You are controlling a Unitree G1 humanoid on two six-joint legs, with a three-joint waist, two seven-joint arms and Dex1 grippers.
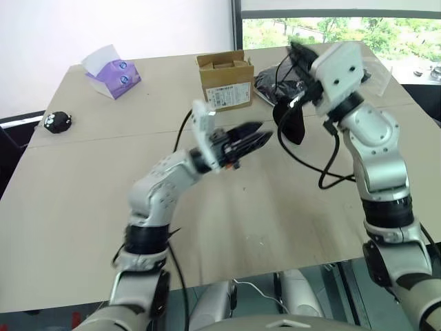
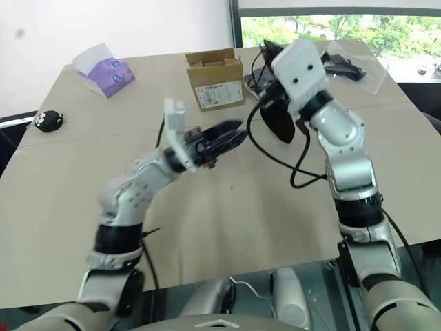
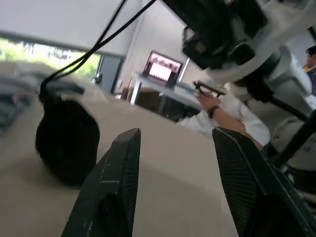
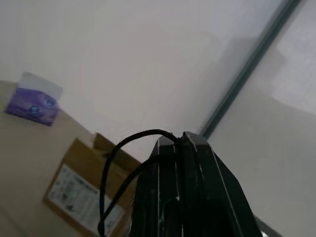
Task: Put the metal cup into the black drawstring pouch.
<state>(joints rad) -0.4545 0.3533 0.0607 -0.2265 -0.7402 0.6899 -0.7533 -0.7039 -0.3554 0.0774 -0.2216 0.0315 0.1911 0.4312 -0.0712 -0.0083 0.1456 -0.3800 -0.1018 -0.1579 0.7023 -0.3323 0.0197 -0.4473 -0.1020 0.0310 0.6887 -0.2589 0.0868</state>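
Left gripper [image 1: 265,138], jaws apart, hovers over the table [image 1: 89,207]; right gripper [image 4: 180,140], jaws together, dangles the black drawstring pouch [image 1: 291,121] before the cardboard box [image 1: 226,79].

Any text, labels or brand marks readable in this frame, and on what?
None can be read.
Cardboard box: white label with print on its front, too small to read.
Purple tissue pack: printed pattern, no legible words.
Monitor in the left wrist view: bright screen, content blurred.
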